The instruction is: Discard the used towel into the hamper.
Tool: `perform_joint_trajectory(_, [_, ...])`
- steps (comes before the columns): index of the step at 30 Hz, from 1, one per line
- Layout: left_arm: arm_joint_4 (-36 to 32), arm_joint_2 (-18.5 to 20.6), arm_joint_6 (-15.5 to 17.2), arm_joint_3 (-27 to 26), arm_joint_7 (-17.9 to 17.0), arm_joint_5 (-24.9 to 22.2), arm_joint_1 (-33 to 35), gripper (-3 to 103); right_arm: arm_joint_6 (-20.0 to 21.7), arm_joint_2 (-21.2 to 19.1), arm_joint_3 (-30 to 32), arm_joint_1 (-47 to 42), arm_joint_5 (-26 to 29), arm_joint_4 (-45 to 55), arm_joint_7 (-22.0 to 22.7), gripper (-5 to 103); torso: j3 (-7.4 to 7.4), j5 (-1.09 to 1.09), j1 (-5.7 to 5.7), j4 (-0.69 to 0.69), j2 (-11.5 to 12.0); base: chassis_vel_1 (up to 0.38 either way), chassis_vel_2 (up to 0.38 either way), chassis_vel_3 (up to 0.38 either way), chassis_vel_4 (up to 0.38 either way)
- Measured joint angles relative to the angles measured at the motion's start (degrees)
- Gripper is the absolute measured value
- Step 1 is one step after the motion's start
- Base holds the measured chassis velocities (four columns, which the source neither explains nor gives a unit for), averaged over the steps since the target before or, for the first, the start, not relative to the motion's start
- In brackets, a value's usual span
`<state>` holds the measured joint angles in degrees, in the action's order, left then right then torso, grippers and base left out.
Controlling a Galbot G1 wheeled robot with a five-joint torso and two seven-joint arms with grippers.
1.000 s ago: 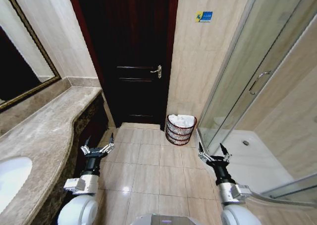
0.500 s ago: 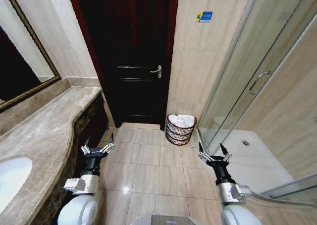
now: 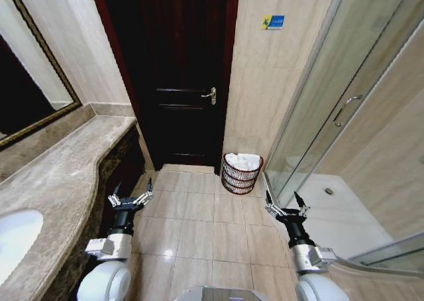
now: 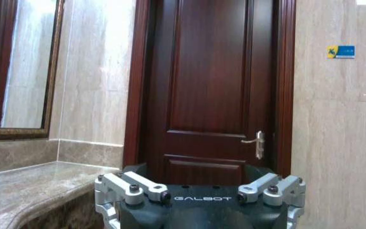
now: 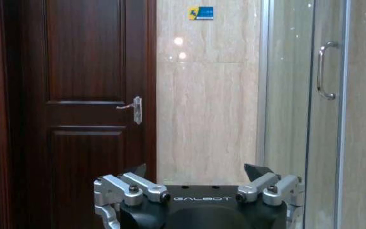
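Observation:
The hamper [image 3: 241, 174], a reddish-brown wire basket, stands on the floor against the far wall between the door and the shower. White towel [image 3: 243, 160] fills its top. My left gripper [image 3: 132, 193] hangs low on the left beside the counter, open with nothing between its fingers. On the right, near the shower glass, my right gripper [image 3: 285, 203] is held low, also open and holding nothing. Both are well short of the hamper. The wrist views look at the door and the wall above the hamper.
A dark wooden door [image 3: 177, 75] with a metal handle [image 3: 211, 95] stands straight ahead. A marble counter [image 3: 59, 175] with a sink [image 3: 13, 238] runs along the left. A glass shower enclosure [image 3: 344, 135] bounds the right. Tiled floor [image 3: 199, 221] lies between.

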<state>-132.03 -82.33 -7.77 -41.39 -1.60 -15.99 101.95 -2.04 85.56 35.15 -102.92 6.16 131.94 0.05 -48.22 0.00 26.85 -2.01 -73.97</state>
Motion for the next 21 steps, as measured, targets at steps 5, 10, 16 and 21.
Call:
perform_joint_trajectory(5, [0.0,0.0,0.0,0.0,0.0,0.0,0.0,100,0.0,0.0,0.0,0.0,0.0,0.0,0.0,100,0.0,0.0,0.0,0.0,0.0,0.0,0.0,0.0,0.0])
perform_joint_trajectory(10, [0.0,0.0,0.0,0.0,0.0,0.0,0.0,100,0.0,0.0,0.0,0.0,0.0,0.0,0.0,100,0.0,0.0,0.0,0.0,0.0,0.0,0.0,0.0,0.0])
perform_joint_trajectory(16, [0.0,0.0,0.0,0.0,0.0,0.0,0.01,100,0.0,0.0,0.0,0.0,0.0,0.0,0.0,100,0.0,0.0,0.0,0.0,0.0,0.0,0.0,0.0,0.0])
perform_joint_trajectory(21, [0.0,0.0,0.0,0.0,0.0,0.0,0.0,100,0.0,0.0,0.0,0.0,0.0,0.0,0.0,100,0.0,0.0,0.0,0.0,0.0,0.0,0.0,0.0,0.0])
